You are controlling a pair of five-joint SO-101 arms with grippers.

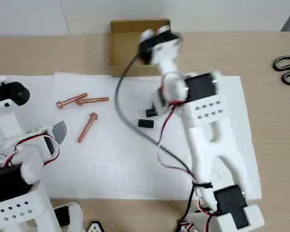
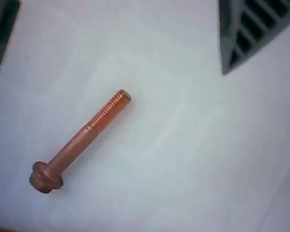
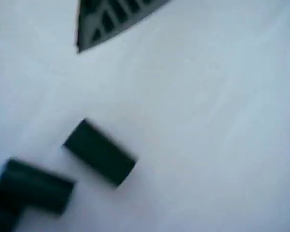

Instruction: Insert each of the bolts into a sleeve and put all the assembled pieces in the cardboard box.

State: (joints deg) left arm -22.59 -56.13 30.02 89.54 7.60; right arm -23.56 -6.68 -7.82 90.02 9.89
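The left hand [image 2: 118,48] hangs open over 1 copper bolt [image 2: 79,142]; the right hand [image 1: 158,102], whose grip cannot be told, is above 3 black sleeves [image 3: 100,152].

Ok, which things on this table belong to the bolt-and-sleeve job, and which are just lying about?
For the job: copper bolts, black sleeves, cardboard box.

Lying about: scissors, white paper sheet under the parts.

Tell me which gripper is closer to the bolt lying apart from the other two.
Left. The left gripper is right beside that bolt; the right gripper is farther off, over by the black sleeves.
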